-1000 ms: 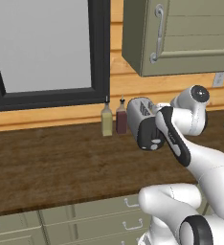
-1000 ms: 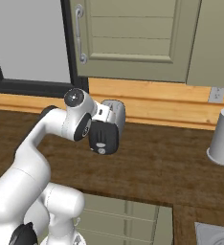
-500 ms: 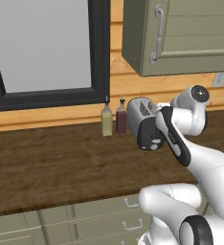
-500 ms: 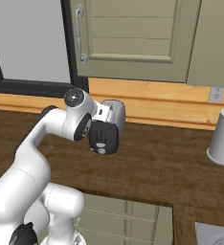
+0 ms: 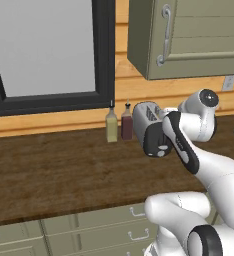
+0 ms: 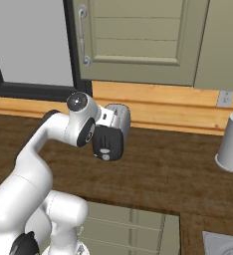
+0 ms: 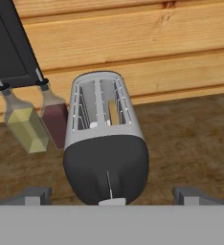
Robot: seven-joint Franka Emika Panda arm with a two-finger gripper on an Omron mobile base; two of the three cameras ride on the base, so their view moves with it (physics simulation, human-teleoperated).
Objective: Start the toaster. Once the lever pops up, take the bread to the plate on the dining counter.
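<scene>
The toaster (image 7: pixel 104 143) stands on the dark wood counter against the wall, its silver slotted top facing up and its rounded black end face toward my hand. A pale edge of the bread (image 7: pixel 113 113) shows down in the right slot. The lever (image 7: pixel 111 201) sits at the low end of the slit in the black face. My gripper (image 7: pixel 111 195) is open, one fingertip on each side of the toaster's black end, close in front of it and touching nothing. From the base, the toaster (image 5: pixel 143 116) (image 6: pixel 120 115) is half hidden behind my hand. The plate and the dining counter are out of view.
Two slim bottles, one yellow (image 7: pixel 25 127) (image 5: pixel 111 127) and one dark red (image 7: pixel 54 119) (image 5: pixel 126 122), stand just left of the toaster. A grey canister (image 6: pixel 232 143) stands at the far right. Olive wall cabinets (image 5: pixel 184 35) hang overhead, and a dark-framed window (image 5: pixel 49 50) is at the left.
</scene>
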